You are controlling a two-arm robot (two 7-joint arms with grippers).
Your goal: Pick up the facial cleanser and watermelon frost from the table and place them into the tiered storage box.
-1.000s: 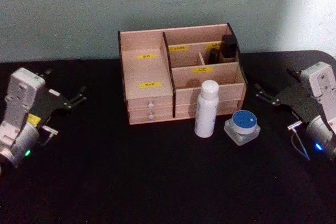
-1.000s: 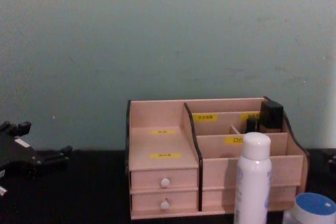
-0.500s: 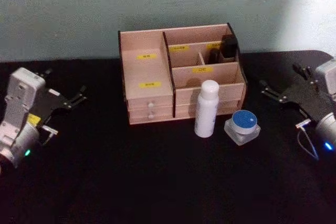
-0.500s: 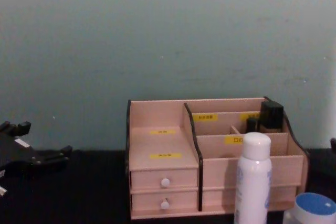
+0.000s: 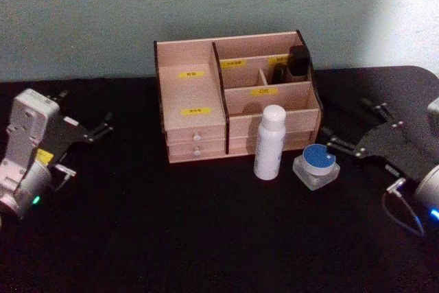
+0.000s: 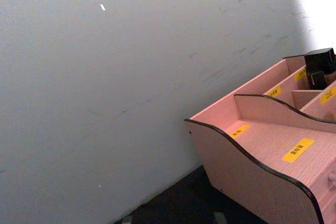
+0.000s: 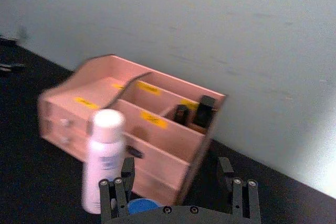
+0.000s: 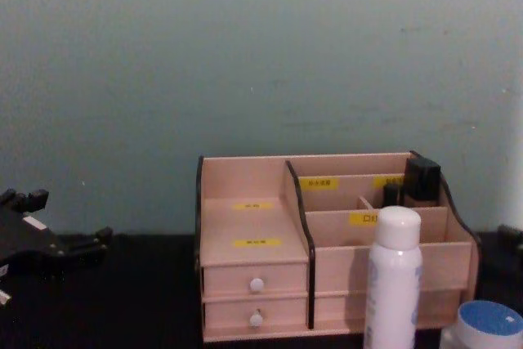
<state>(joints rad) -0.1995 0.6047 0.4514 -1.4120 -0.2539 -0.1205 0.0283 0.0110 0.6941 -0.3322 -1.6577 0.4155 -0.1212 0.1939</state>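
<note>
Wood, pale pink and dark-edged, forms the tiered storage box (image 5: 195, 94), with stepped compartments, yellow labels and white-knobbed drawers. Two dark upright items (image 5: 295, 63) stand in its rear right compartment. We see the smooth white cylindrical bottle (image 5: 269, 142) upright on the black table (image 5: 206, 238) just before the box, the squat clear jar with a round blue lid (image 5: 317, 165) beside it. The right gripper (image 5: 343, 119) (fingers spread) has come in from the table's edge to just beside the jar. The left gripper (image 5: 86, 110), also spread, stays parked at the left.
</note>
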